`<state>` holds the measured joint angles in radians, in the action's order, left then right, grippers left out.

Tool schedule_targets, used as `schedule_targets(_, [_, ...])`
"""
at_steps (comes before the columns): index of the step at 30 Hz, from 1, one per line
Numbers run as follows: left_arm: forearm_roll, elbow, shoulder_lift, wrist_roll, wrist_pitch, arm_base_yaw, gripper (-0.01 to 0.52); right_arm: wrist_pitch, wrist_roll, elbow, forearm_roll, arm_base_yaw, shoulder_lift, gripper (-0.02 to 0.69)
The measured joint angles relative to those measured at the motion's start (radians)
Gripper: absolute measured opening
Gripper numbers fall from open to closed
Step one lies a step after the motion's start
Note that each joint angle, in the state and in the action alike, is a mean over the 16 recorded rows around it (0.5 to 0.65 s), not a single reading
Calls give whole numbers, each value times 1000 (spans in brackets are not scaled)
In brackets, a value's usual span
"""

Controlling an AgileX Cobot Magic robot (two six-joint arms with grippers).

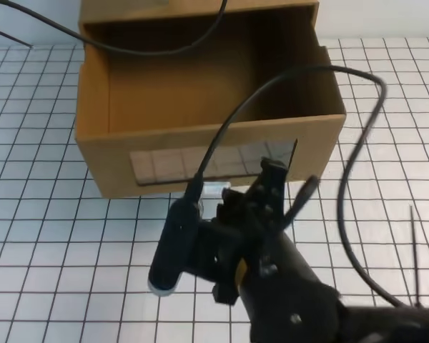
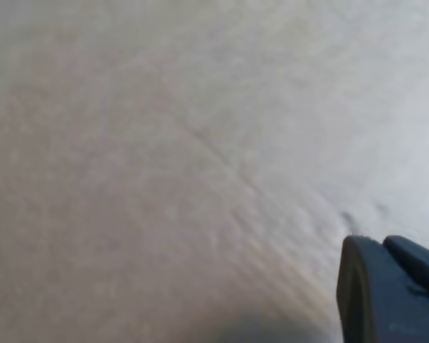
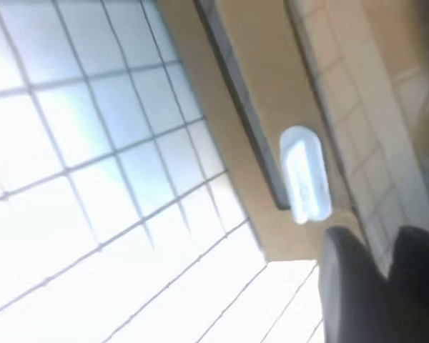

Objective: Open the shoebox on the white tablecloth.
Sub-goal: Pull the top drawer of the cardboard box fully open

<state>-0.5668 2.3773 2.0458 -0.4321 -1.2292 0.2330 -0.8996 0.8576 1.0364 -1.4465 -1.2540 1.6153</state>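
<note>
One drawer is pulled well out: the shoebox on the tablecloth looks open, its brown cardboard tray showing empty. Our right gripper sits just before its front, near the small rounded white tab under the clear window; whether its jaws grip anything, we cannot tell. Little remains but backing away.

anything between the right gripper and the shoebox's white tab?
Nothing visible. The right gripper sits right at the shoebox front, beside the white tab under the window. In the right wrist view the tab is unobstructed, against the brown cardboard front. The drawer already looks pulled out, its inside showing.
</note>
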Motion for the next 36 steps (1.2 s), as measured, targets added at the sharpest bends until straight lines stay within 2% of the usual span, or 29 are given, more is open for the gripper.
schedule_targets(5, [-9, 42, -38, 0, -21, 0, -2, -105, 8, -1, 87, -63, -80, 96])
schedule_targets(11, [-11, 73, -126, 1, -33, 6, -2, -219, 6, -1, 184, -81, -214, 54])
schedule_targets(15, [22, 52, -223, 9, -36, 23, -2, -261, -28, -1, 274, -23, -330, 21])
schedule_targets(20, [89, -44, -384, 23, -35, 55, -2, -267, -127, -1, 445, 128, -507, -6])
schedule_targets(28, [190, -425, -739, 39, 68, 99, -2, -292, -370, -1, 809, 413, -809, -12])
schedule_targets(36, [206, -1046, -1184, 18, 369, 107, -2, -323, -517, -22, 1083, 544, -1067, -12])
